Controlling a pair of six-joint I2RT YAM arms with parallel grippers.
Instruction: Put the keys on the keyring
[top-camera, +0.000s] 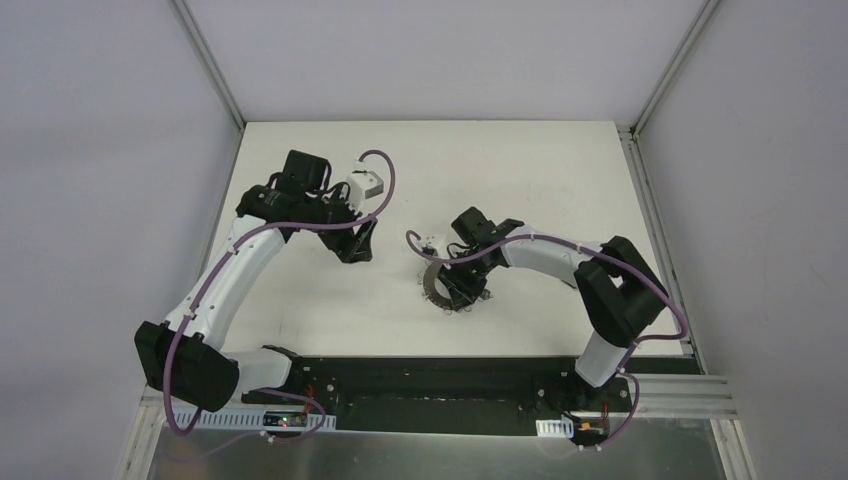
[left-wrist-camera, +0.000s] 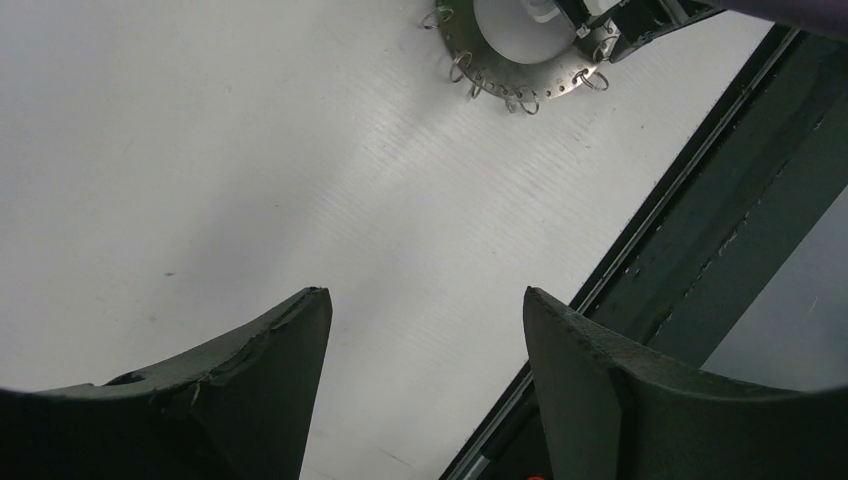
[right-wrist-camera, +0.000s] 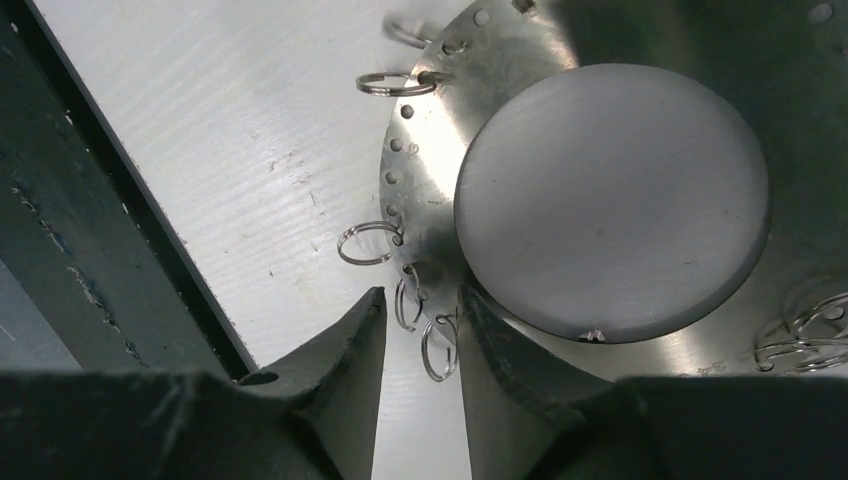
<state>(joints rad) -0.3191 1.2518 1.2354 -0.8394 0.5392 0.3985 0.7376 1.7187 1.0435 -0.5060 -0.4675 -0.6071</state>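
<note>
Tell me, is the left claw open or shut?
Open. The left gripper has its fingers far apart, white table showing between.

A white table top (top-camera: 520, 170) fills the middle of the top view, evenly lit, with only soft shadows. Plain grey walls (top-camera: 90, 150) close it in at the left, the top and the right, joined by slanting metal posts (top-camera: 210, 60) in the upper corners. A black strip (top-camera: 440, 375) runs along the table's lower edge, with a dull metal sheet (top-camera: 430, 455) below it.
</note>
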